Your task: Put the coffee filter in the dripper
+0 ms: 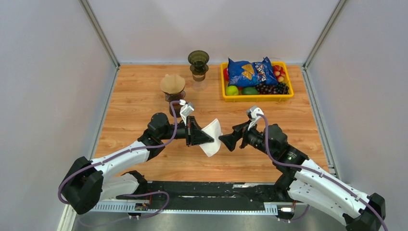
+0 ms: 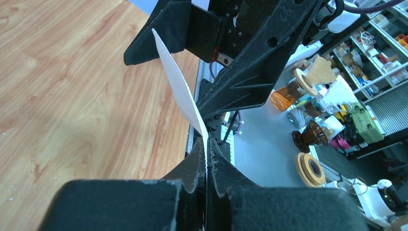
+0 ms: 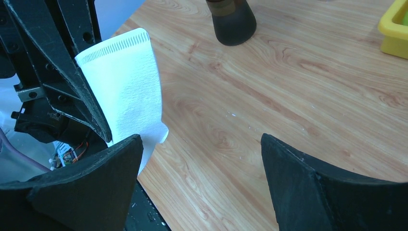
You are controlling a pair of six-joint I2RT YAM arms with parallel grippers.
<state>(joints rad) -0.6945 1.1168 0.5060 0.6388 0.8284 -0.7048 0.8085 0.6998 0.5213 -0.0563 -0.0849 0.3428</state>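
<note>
A yellow basket [image 1: 257, 97] sits on the wooden table [image 1: 134, 96] in the upper right of the overhead view, close to the back wall [image 1: 216, 24]. A blue bag of chips [image 1: 250, 71] lies across its top. Two green fruits [image 1: 232, 90] sit along the basket's front edge, with a bunch of dark grapes [image 1: 272, 89] to their right. A few small red fruits [image 1: 278, 72] sit above the grapes, beside the bag. In the right wrist view, one corner of the basket [image 3: 397, 29] shows at the upper right edge.
</note>
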